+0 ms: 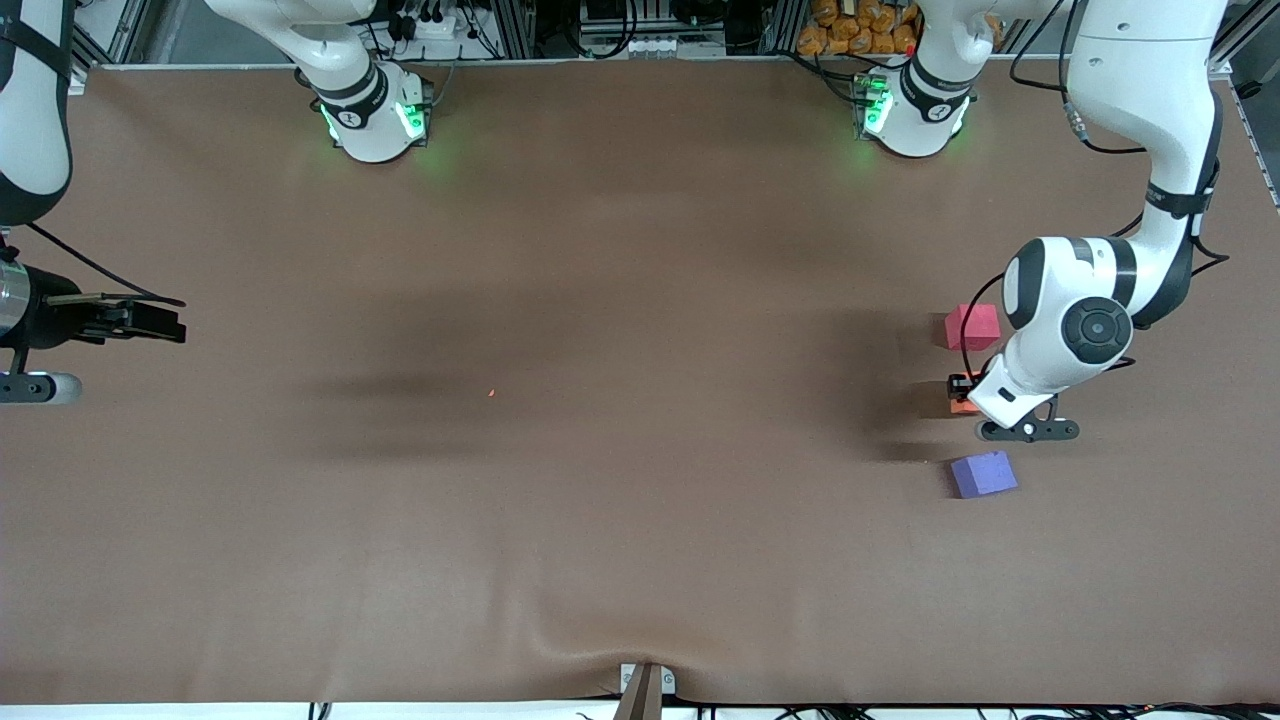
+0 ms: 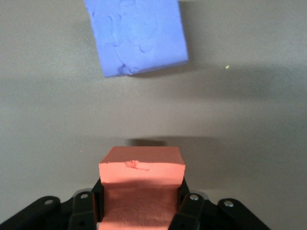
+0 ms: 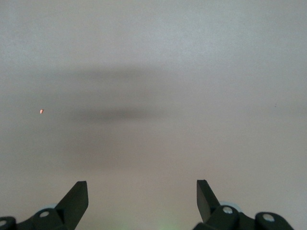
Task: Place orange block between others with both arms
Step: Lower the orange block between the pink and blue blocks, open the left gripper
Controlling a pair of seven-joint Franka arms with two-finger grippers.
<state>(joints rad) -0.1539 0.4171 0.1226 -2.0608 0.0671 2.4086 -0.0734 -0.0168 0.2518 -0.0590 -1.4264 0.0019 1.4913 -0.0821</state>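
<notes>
My left gripper is shut on the orange block, low over the table between the two other cubes. Only a sliver of the orange block shows under the wrist in the front view. The red-pink cube lies farther from the front camera than that spot, the purple-blue cube nearer to it. In the left wrist view the purple-blue cube sits a gap away from the held block. My right gripper waits open at the right arm's end of the table, nothing between its fingers.
A tiny orange crumb lies on the brown table cover near the middle. A small bracket juts up at the table's front edge. The arm bases stand along the edge farthest from the front camera.
</notes>
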